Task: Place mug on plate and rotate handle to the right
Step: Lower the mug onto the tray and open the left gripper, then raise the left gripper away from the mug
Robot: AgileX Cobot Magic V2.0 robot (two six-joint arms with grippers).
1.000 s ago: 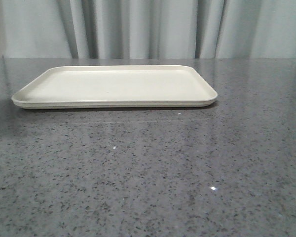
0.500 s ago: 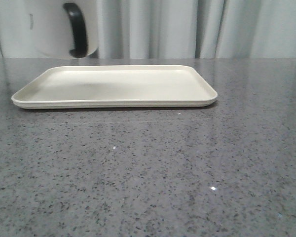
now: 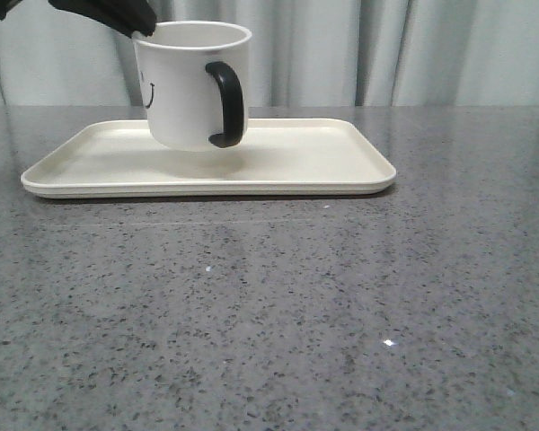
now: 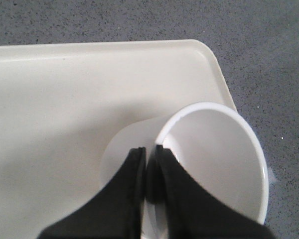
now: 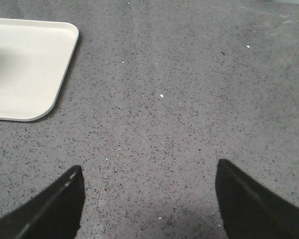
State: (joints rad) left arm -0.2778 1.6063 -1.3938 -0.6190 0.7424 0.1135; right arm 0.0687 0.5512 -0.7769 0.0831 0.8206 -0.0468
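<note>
The white mug point(image 3: 189, 85) with a black smiley face hangs just above the cream plate point(image 3: 323, 166), over its left-middle part. Its black handle point(image 3: 228, 104) faces the camera, slightly to the right. My left gripper point(image 3: 136, 31) is shut on the mug's rim at its left side, one finger inside and one outside. In the left wrist view the gripper point(image 4: 150, 152) pinches the rim of the mug point(image 4: 214, 154) above the plate point(image 4: 65, 99). My right gripper point(image 5: 147, 174) is open and empty over the bare table, to the right of the plate point(image 5: 25, 69).
The grey speckled table point(image 3: 269, 314) spreads in front of and to the right of the plate. A pale curtain point(image 3: 386, 54) hangs behind the table's far edge.
The mug has come down from the upper left into full view, held by my left gripper, and now hangs just over the plate. One second ago the plate was bare.
</note>
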